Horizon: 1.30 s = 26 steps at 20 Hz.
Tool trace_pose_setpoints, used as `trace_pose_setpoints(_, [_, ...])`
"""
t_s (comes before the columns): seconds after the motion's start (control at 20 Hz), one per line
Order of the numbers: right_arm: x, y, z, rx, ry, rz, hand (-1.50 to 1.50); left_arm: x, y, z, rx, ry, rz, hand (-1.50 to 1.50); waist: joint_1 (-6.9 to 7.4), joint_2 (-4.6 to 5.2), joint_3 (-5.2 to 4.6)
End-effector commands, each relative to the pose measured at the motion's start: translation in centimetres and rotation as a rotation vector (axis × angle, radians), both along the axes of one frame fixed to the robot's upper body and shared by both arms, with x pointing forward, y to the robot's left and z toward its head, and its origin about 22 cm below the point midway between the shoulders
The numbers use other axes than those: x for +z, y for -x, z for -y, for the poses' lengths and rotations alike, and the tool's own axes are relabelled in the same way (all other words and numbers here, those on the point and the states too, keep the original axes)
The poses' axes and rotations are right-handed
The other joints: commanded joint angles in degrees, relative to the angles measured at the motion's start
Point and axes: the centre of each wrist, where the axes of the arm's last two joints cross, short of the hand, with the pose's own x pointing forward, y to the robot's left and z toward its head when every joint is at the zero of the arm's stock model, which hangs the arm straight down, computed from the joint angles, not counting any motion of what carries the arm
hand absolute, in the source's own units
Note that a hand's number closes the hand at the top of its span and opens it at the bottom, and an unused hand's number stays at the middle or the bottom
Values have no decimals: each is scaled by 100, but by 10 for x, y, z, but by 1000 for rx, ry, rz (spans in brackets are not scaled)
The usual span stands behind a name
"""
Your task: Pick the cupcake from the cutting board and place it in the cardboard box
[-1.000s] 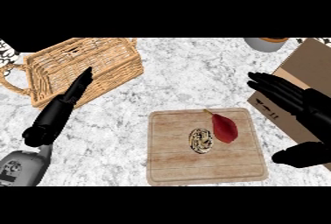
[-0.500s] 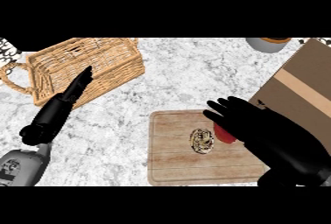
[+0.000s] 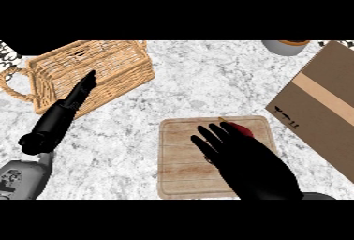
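Where the cutting board (image 3: 178, 161) lies by the desk's (image 3: 207, 79) near edge, the right robot hand (image 3: 242, 157) hovers flat over it, fingers straight and spread. The cupcake is hidden beneath that hand on the board, so I cannot tell whether it is touched. A red item (image 3: 242, 128) peeks out at the fingertips. Toward the left edge, the left robot hand (image 3: 59, 118) rests with straight fingers pressed together, pointing over a wicker basket (image 3: 110, 63). The cardboard box (image 3: 318, 101) lies along the right edge, closed, and a grey bowl (image 3: 283, 47) stands at the far edge.
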Motion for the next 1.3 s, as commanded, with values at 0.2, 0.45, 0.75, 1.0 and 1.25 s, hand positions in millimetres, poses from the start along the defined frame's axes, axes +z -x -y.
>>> trace_pose_setpoints(0.2, [-39,6,-19,-40,94,14,-150,6,6,13,-1,-5,0,0,3,2,8])
trace_pose_setpoints(0.45, [-40,-12,-33,-74,74,61,-150,6,0,6,8,8,-6,0,1,9,6])
trace_pose_setpoints(0.75, [-56,-16,-30,-81,115,34,-150,12,7,4,-9,4,3,0,-1,6,6])
trace_pose_setpoints(1.0, [-63,-25,-22,-88,150,59,-150,-5,2,16,1,2,-1,0,-11,7,6])
trace_pose_setpoints(1.25, [-71,-32,-17,-85,150,29,-150,-1,-8,6,2,-12,10,0,-15,7,5])
